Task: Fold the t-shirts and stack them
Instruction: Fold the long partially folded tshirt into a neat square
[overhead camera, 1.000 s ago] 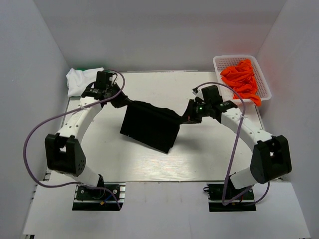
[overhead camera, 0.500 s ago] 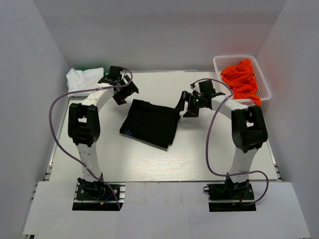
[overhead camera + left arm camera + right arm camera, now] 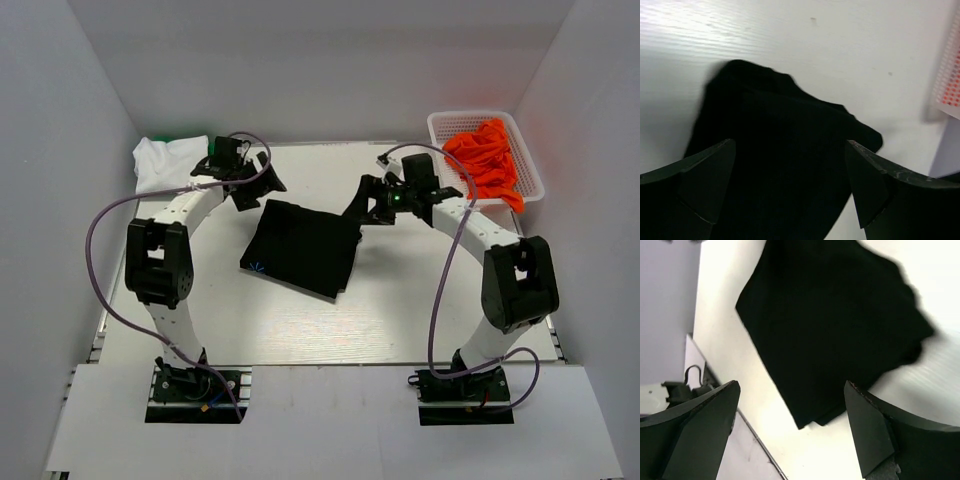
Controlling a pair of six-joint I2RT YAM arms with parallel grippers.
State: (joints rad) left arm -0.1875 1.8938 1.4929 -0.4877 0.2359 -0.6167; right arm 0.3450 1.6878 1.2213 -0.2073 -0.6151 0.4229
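Note:
A black t-shirt [image 3: 300,248] lies folded flat in the middle of the table, with a small pale label [image 3: 258,267] at its near left corner. My left gripper [image 3: 252,190] hovers open just beyond the shirt's far left corner and holds nothing. My right gripper [image 3: 362,211] is open too, by the far right corner. The left wrist view shows the black shirt [image 3: 775,165] below the spread left gripper [image 3: 790,143]. In the right wrist view the shirt [image 3: 835,325] lies beyond the open right gripper [image 3: 791,385]. Orange t-shirts [image 3: 485,160] fill a basket. A white t-shirt [image 3: 162,160] lies at the far left.
The white mesh basket [image 3: 440,124] stands at the far right corner, and its edge [image 3: 950,75] shows in the left wrist view. White walls close in the table on three sides. Purple cables loop from both arms over the table's sides.
Both grippers opened and let go of the black shirt, which dropped from a lifted, stretched hold to lie flat. Both arms then drew back toward the far side.

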